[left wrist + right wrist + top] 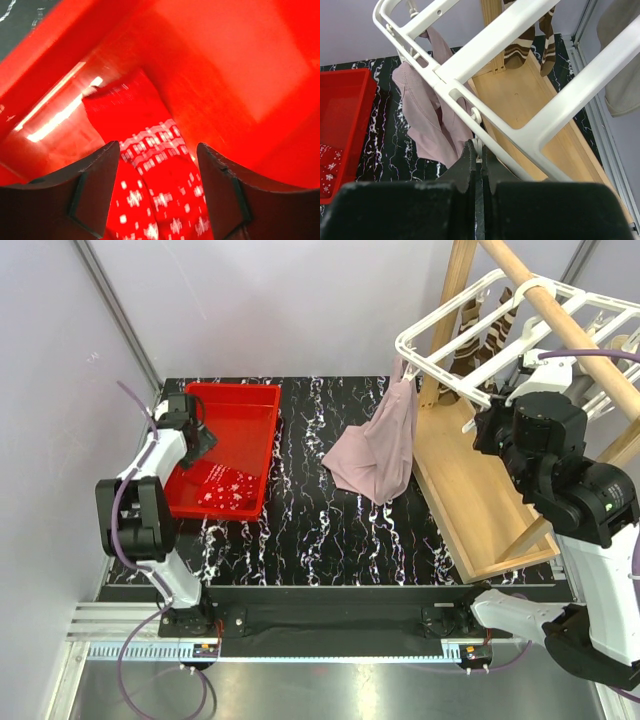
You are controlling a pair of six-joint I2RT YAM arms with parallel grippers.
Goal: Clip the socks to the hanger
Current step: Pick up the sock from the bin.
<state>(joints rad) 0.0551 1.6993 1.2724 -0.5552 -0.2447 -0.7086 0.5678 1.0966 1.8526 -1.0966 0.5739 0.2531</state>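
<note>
left fingers (102, 175): part open, holding nothing, right over the red sock (150, 145) (the one with white specks) in the tub (240, 75)
right fingers (479, 167): pressed shut just under a hanger (485, 44) bar, can't tell if they pinch anything
pink sock (427, 115): hanging off the hanger's corner
striped socks (517, 47): hanging further back on it

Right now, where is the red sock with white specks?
The red sock lies in the red tub on the left side of the table in the top view, directly below the open left gripper.
</note>
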